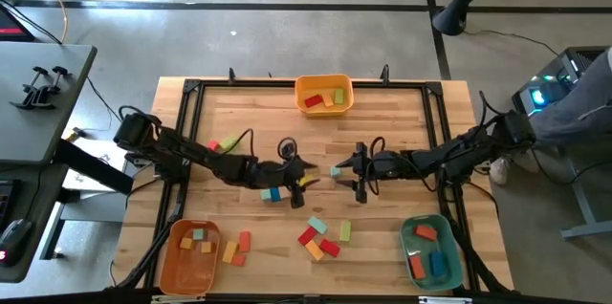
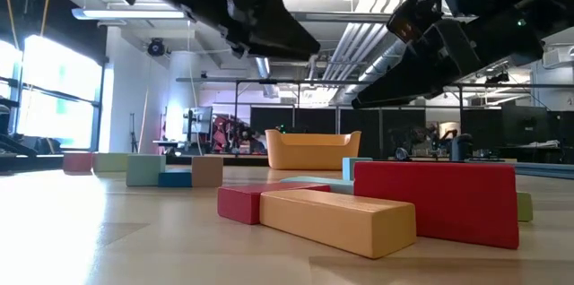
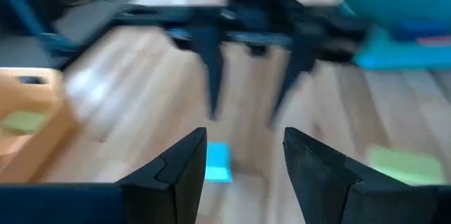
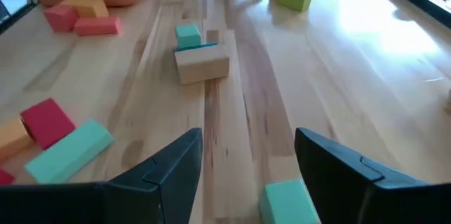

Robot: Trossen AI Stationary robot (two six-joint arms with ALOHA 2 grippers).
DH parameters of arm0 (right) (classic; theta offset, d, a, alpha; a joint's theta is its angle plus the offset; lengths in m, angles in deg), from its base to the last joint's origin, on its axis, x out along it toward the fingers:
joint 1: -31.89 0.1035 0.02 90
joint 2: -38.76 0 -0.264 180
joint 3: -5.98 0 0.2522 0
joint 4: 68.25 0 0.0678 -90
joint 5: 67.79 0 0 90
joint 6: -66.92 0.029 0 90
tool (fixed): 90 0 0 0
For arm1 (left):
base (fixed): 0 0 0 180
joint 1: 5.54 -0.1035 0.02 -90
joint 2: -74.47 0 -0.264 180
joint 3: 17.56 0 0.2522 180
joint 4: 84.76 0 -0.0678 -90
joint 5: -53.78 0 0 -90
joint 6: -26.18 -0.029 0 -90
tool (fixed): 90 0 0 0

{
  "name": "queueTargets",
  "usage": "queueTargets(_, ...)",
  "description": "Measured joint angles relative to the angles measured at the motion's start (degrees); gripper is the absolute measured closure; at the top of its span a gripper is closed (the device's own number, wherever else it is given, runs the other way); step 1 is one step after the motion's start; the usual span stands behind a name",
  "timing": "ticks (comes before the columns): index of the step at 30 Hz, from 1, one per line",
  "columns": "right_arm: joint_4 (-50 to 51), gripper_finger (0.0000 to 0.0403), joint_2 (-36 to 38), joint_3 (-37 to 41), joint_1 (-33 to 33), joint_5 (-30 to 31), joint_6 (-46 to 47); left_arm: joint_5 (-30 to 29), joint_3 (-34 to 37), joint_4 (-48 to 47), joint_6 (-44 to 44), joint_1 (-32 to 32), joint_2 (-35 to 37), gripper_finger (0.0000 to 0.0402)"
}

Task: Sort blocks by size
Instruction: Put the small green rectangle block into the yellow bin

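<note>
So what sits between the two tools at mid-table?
In the high view, a small teal block lies just off the right tool; between it and the left tool the wood is bare.

Block (image 1: 336, 171) between both hands, mid-table.

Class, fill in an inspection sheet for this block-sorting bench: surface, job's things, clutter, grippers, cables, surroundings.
Surface: wooden table with a black frame.
Job's things: loose blocks near the front edge; more in the yellow bin, orange bin and teal bin.
Clutter: nothing seen.
Grippers: left gripper and right gripper open, empty, facing each other mid-table; a small teal block beside the right one's fingers.
Cables: cables run across the floor.
Surroundings: side table, a person seated at the right.
</note>
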Motion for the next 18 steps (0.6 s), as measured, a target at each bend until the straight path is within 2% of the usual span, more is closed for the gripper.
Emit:
queueTargets(4,0.56,0.0178,0.00,0.01,0.10,-2.22,1.77,4.11,0.02,3.22,0.15,0.41,-2.43,0.0225)
queueTargets(7,0.59,0.0178,0.00,0.00,1.27,-10.97,0.47,4.77,0.02,8.25,0.21,0.08,-5.01,0.0225)
queueTargets(11,4.62,0.0178,-0.18,-0.01,4.13,-22.06,-7.87,4.93,0.03,12.97,0.12,-0.97,-7.42,0.0225)
queueTargets(18,10.75,0.0178,-1.70,0.01,7.91,-27.65,-19.08,4.78,0.04,13.49,1.28,-3.31,-7.73,0.0225)
